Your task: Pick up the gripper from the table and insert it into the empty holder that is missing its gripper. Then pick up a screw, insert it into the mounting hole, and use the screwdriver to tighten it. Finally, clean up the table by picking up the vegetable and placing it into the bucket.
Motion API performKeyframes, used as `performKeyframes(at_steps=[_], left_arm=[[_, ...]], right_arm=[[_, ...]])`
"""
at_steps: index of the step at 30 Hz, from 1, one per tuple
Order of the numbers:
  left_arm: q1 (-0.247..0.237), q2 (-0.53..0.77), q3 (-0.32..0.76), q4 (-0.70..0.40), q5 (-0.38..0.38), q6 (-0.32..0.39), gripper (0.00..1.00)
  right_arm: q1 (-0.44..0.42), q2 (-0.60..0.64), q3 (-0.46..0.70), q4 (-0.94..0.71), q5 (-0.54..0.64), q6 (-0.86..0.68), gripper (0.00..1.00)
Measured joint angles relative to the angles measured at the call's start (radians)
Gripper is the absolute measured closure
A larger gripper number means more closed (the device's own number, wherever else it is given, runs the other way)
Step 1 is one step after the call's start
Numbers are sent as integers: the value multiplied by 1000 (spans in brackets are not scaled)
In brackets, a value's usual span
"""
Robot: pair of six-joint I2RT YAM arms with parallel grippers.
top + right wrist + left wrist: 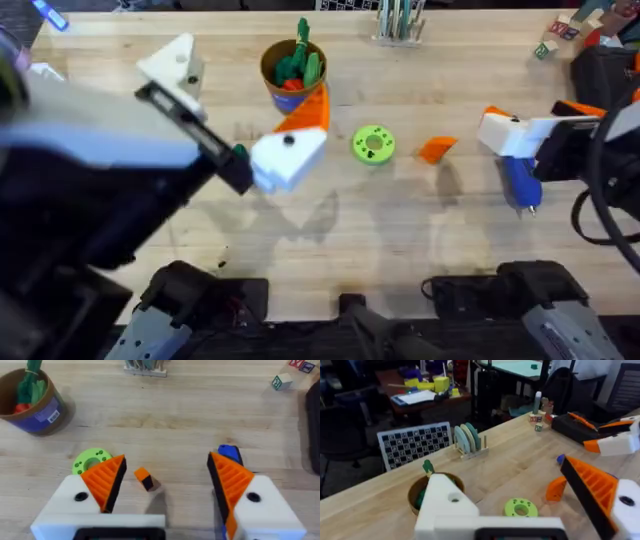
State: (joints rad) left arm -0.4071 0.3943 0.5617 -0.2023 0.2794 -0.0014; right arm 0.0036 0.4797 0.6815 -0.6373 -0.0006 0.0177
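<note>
The loose orange gripper lies on the table right of the green disc. My left gripper hangs high and open. One of its white mounts is the bare holder with its mounting hole. The other mount carries an orange finger. My right gripper stands open and empty just short of the loose piece. The blue screwdriver lies by its finger. The bucket holds green and red toys. A small dark-green bit, perhaps the vegetable, peeks out beside the left arm.
A light-green disc lies mid-table. A rack of discs and a checkered board stand at the far edge. Toy blocks sit at the far right. Tiny dark specks lie near the left base.
</note>
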Motion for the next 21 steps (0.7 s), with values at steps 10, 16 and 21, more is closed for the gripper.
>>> performKeyframes(at_steps=[10,16,21], left_arm=[[-15,-334,-468,409,0,74,10],[-21,-387,-555,398,-3,80,8],[-36,-391,-555,243,-3,80,7]], right_arm=[[0,0,0,0,0,0,9],[0,0,0,0,0,0,9],[0,0,0,-1,0,0,9]])
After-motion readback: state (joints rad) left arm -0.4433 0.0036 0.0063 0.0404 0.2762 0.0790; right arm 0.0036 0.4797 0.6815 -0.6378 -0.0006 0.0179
